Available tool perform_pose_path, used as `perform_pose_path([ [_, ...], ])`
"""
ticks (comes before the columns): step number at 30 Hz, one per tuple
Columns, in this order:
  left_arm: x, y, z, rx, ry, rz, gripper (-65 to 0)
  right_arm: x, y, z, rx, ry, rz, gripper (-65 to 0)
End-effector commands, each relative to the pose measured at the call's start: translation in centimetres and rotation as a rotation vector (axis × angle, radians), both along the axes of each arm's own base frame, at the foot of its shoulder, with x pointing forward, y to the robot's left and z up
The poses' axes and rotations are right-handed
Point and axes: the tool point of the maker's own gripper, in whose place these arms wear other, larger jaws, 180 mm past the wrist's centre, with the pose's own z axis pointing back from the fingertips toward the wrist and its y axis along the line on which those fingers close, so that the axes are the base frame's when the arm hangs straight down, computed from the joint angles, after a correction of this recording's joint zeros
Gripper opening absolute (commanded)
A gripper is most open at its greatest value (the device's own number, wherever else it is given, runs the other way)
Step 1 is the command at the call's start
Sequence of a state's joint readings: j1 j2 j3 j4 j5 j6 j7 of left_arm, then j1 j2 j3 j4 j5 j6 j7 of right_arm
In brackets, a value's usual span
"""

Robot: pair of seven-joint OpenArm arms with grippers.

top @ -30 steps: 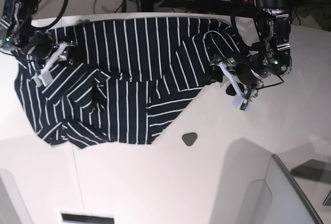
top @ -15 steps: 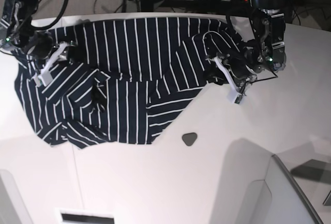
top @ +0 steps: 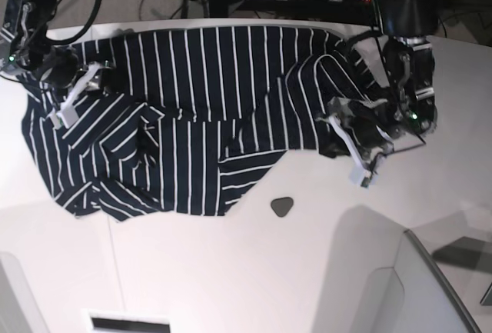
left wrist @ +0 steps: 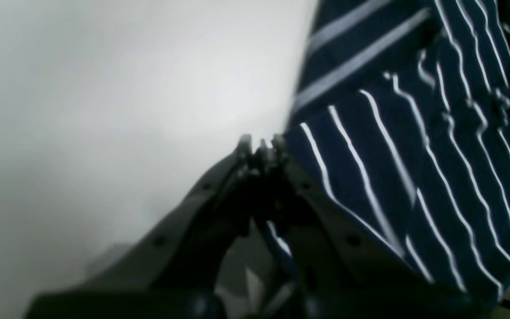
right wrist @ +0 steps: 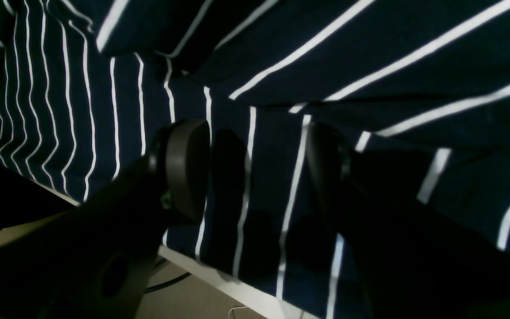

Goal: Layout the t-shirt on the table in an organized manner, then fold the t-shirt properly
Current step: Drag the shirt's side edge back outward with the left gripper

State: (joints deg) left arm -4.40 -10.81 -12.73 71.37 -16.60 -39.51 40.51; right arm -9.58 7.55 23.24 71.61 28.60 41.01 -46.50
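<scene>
The broad, smooth white tabletop [top: 254, 271] with its curved far edge fills most of the base view, with a thin dark seam line running down its near left part. Spread across its far half, from about nine o'clock round to two o'clock, lies the soft dark navy t-shirt [top: 192, 110] with thin white stripes. It is rumpled, not flat: the middle shows several creases and folded-over flaps, its lower hem runs ragged towards six o'clock, and the part at three o'clock is bunched into a ridge.

The left gripper [top: 355, 148], black with pale finger pieces, sits at that three o'clock edge of the cloth. In the left wrist view its fingers [left wrist: 277, 146] are pressed together, and a sliver of striped cloth shows between them lower down, so it pinches the t-shirt's edge right where fabric meets bare table.

The right gripper [top: 73, 94] is at ten o'clock, down over the cloth near the table's far-left rim. In the right wrist view its two dark rounded pads [right wrist: 184, 168] stand spread apart with striped fabric between and beneath them; I cannot tell whether they touch it.

A small dark grey rounded-triangle piece [top: 282, 206] lies on bare table just clear of the hem, near five o'clock from the shirt's middle.
</scene>
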Motion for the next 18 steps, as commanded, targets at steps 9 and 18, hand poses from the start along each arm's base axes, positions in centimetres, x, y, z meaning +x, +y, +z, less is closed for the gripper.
perform_pose_path([
  [9,5.9,4.5,5.6,0.082,-0.151,0.064,-65.0,-1.3,-0.6,-0.7,-0.044,0.065,0.019,-31.7],
  [18,10.8,8.5,11.0,0.255,-0.268,0.094,-65.0,0.2,-0.9,1.6,-0.088,-0.021,0.041,-32.0],
])
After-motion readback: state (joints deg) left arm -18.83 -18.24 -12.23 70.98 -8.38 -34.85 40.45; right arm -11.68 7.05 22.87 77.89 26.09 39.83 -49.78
